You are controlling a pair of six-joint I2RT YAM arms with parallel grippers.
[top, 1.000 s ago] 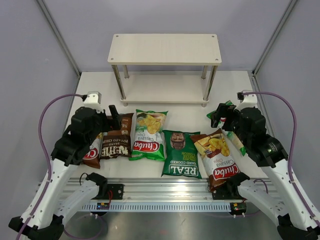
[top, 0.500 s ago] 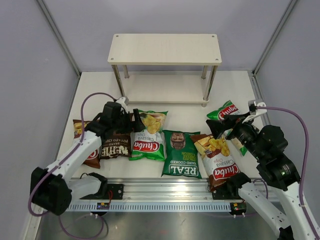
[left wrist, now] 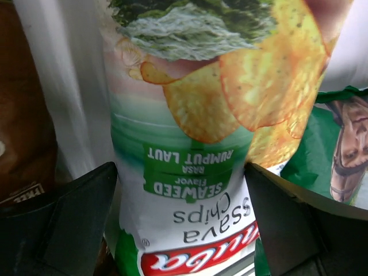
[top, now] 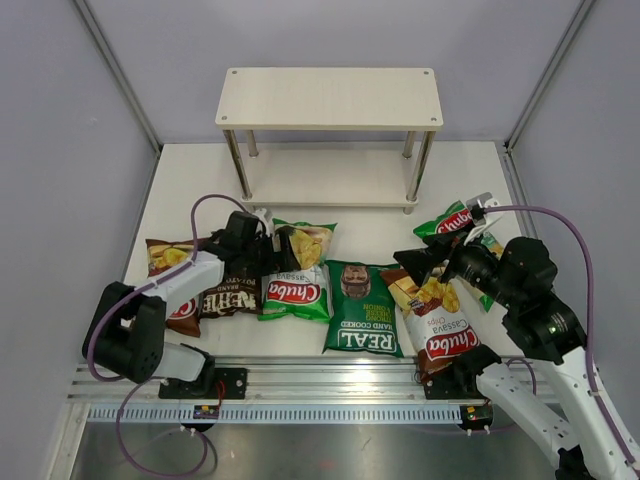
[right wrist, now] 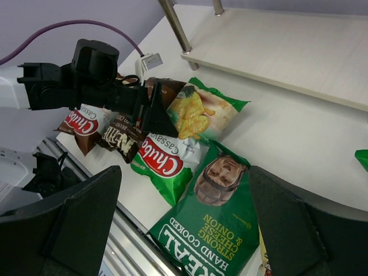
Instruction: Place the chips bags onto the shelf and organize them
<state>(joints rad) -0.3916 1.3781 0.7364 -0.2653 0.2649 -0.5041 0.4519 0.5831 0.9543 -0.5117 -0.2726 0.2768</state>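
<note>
Six bags, all on the table [top: 180, 190] in front of the shelf [top: 330, 97], which has two boards and four metal legs.

There are two brown Chubas, two light-green Chubas, one Kettle and one REAL.

- The left brown Chuba [top: 165, 262] lies out past the shelf's left end, partly under the left arm.
- The Kettle [top: 232, 290] lies in front of the shelf's left front leg.
- The middle light-green Chuba [top: 298, 285] lies in front of the shelf's left half, its edge against the Kettle.
- The REAL [top: 362, 312] lies in front of the shelf's right half, farther out.
- The right brown Chuba [top: 436, 325] lies in front of the right front leg, beside the REAL.
- The right light-green Chuba [top: 455, 218] lies nearest the shelf, just off that leg, half hidden by the right arm.

The left gripper [left wrist: 179, 168] is low over the middle light-green Chuba. Its jaws are spread, with one finger on each side of the bag's width.

The right gripper [right wrist: 185, 168] hangs above the shelf-side end of the right brown Chuba, jaws wide apart and holding nothing.
</note>
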